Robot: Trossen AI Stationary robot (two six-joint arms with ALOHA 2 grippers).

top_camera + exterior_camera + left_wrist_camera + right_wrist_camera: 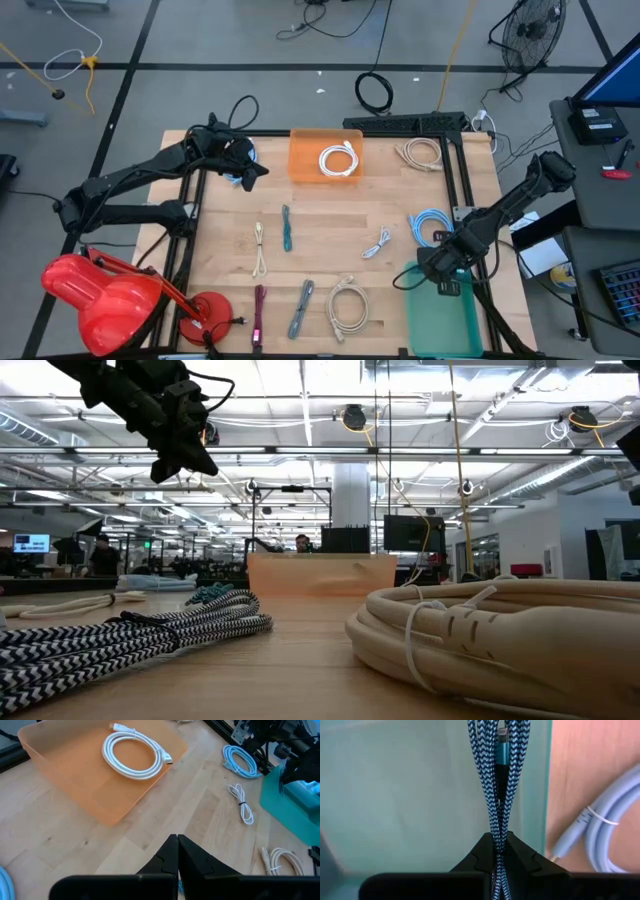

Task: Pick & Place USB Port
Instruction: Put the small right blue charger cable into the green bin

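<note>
floor (200,40): grey, cables strewn | fan (530,35): far right | ceiling lights (300,390): bright | desk (605,150): right

Seen from above, I am viewing a red lamp-like object (100,295) that is sitting at the near left corner of the wooden table (330,205). A long black device (405,123) is lying along the table's far edge. On the floor beyond, a black cord (375,93) is lying coiled, a yellow cord (85,62) is trailing at far left, and a floor fan (530,35) is standing at far right. In the low view, a person (303,543) is sitting behind a dark monitor (412,533).
</note>
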